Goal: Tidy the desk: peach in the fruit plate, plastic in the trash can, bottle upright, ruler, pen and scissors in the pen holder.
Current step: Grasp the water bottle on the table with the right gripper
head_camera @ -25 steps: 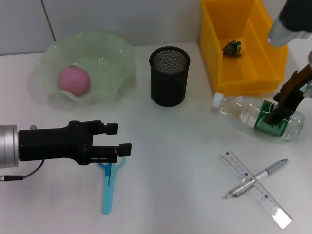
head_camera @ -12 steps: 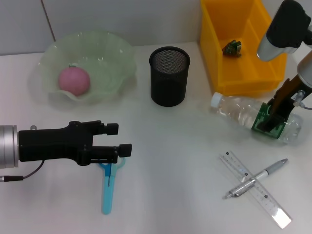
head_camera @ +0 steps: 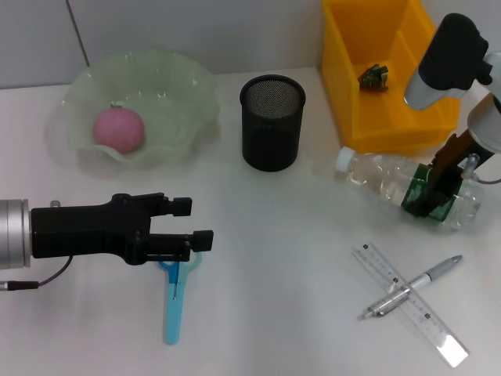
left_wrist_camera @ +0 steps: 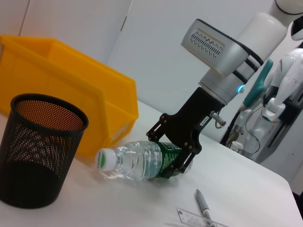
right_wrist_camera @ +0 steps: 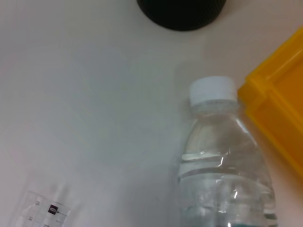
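Head view: bottle seen lying on its side on desk, just in front of yellow bin; right gripper clamped on its green label. Left gripper held apart above scissors.

Left wrist view: right gripper seen clamped on bottle, beside pen holder.

Right wrist view: bottle cap shown near bin.

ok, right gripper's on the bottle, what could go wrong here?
Right gripper clamps the bottle at its label, near the base, so the cap end may swing as it tips upright. It lies close to the yellow bin and could knock it. Pen and ruler lie close; a slip could scatter them.
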`<state>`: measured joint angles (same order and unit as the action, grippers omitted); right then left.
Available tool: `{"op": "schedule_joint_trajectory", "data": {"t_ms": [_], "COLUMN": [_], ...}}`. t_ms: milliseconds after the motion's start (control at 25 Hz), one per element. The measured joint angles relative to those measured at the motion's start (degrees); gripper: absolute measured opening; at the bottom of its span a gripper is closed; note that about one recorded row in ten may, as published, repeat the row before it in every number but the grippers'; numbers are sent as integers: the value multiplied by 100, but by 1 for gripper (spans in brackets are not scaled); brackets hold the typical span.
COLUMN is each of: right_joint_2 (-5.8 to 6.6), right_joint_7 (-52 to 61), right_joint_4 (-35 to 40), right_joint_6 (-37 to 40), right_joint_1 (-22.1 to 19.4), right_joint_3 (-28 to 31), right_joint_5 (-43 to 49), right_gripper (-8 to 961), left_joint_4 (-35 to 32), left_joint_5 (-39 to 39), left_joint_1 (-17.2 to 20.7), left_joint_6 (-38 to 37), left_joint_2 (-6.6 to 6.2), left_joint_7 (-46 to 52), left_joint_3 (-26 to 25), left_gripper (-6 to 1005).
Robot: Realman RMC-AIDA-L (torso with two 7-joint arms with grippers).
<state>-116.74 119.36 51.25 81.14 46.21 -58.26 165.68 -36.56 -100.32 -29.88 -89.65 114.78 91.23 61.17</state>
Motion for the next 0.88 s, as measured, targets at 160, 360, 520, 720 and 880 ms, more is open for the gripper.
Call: {"op": "schedule_joint_trajectory", "data": {"t_ms": [160, 360, 520, 720, 880], "right_joint_2": [-29, -66, -69, -75, -95], "right_joint_7": [-4, -7, -9, -10, -10], "right_joint_4": [-68, -101, -161, -202, -210], "right_joint_6": [-87, -143, -184, -236, -266], "right_joint_1": [-2, -20, -14, -15, -14], "right_joint_3": [-34, -53, -54, -53, -60], "right_joint_5": [-3, -8, -9, -7, 1], "right_gripper": [732, 732, 733, 733, 733], "left_joint_4": [0, 0, 0, 0, 0], "left_joint_5": [-3, -6, -6, -6, -6], "left_joint_1": [-1, -9, -9, -9, -9], "left_joint_6": [0, 1, 1, 1, 1], "left_joint_2": [0, 0, 0, 0, 0], "left_joint_7": [0, 0, 0, 0, 0], "left_joint_3": [0, 0, 0, 0, 0], "left_gripper": [844, 844, 844, 844, 844]}}
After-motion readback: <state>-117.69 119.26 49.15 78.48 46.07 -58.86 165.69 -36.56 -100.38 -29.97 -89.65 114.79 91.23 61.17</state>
